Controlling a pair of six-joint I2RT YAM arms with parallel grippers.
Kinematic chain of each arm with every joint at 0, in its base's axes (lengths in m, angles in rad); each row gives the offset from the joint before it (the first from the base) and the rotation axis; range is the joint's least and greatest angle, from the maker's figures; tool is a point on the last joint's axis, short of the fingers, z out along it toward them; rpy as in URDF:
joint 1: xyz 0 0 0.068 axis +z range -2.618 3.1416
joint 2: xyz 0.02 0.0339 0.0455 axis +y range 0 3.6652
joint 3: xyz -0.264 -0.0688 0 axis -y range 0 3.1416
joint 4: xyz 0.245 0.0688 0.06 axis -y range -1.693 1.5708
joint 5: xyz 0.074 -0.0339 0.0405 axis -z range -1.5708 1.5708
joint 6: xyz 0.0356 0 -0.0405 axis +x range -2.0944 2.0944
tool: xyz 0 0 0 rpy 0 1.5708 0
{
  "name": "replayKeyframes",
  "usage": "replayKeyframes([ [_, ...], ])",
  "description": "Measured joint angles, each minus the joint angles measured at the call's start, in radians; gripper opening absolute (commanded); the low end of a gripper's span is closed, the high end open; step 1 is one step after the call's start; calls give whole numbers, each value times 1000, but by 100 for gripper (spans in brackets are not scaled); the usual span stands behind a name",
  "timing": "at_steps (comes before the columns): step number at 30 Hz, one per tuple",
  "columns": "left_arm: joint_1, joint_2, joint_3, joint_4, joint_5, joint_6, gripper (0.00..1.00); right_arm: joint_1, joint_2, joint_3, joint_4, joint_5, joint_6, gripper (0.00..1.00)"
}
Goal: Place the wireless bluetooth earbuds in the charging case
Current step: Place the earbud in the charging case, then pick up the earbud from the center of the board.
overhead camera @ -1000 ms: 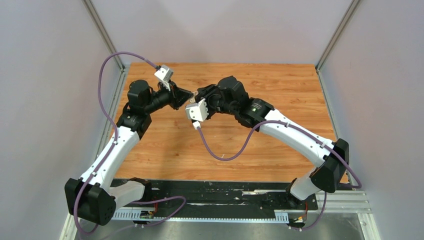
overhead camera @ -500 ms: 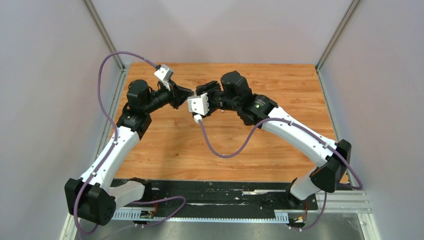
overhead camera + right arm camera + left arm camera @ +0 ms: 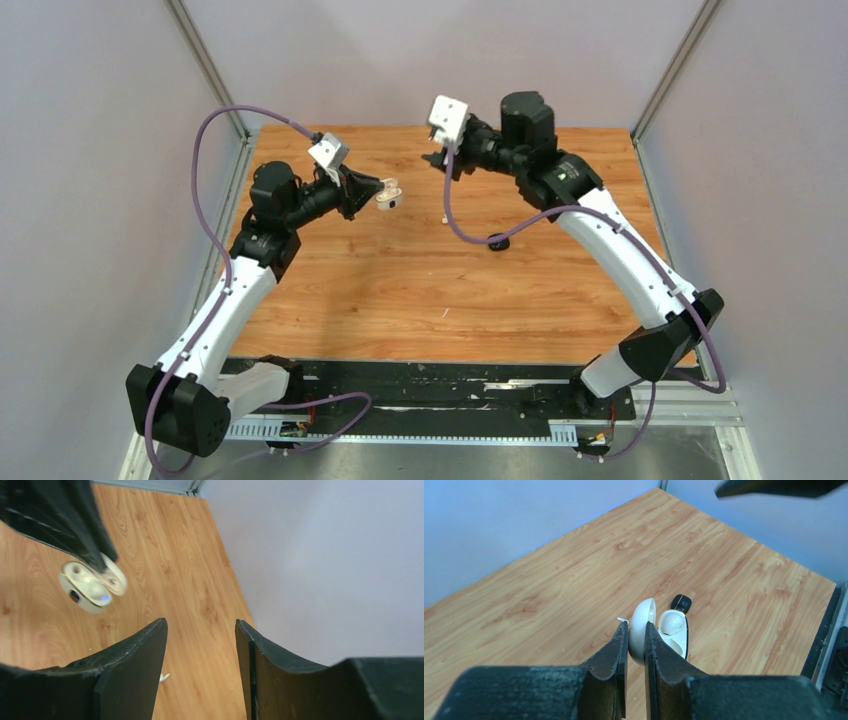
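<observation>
At about eleven o'clock from the middle of the counter [image 3: 400,290], the left claw [image 3: 635,628] holds the white charging case [image 3: 672,626] in the air. Its two fingers are pressed together on the opened lid, so the body hangs free beside them and the wells show. I judge it is held this way to keep the lid back and offer the wells to the other arm.

The right claw [image 3: 201,624] is lifted high near twelve o'clock. Its fingers stand wide apart with nothing between them, and it is well apart from the case. From its own camera, the case sits at ten o'clock with a small blue light on its front.

One white earbud [image 3: 444,219] lies on the counter just toward twelve o'clock of the middle, between the two arms. A black rounded object [image 3: 497,241] lies at three o'clock of it; it is probably the black case, but it is too small to be certain. Whether the wells of the white case are already filled, I cannot tell.

The empty, wide claw suggests that the next step is to go down and pick the white earbud. This piece is tiny and lies flat, so it may slip from the grip
</observation>
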Motion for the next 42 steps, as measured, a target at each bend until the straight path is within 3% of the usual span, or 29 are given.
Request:
replayKeyframes([
  [6,0,-49,0,-75,-2,92,0,-228,27,-43,6,-121,240,47],
  [10,0,-83,9,-158,-6,163,0,-299,140,-62,2,-119,368,55],
  [16,9,-103,40,-251,-15,220,0,-270,334,-110,-8,31,634,67],
  [19,16,-103,47,-275,-22,228,0,-228,399,-119,-11,123,725,68],
  [28,38,-103,56,-319,-37,224,0,-133,543,-112,-3,304,866,51],
  [42,45,-103,56,-320,-44,209,0,-144,646,-91,9,391,883,48],
])
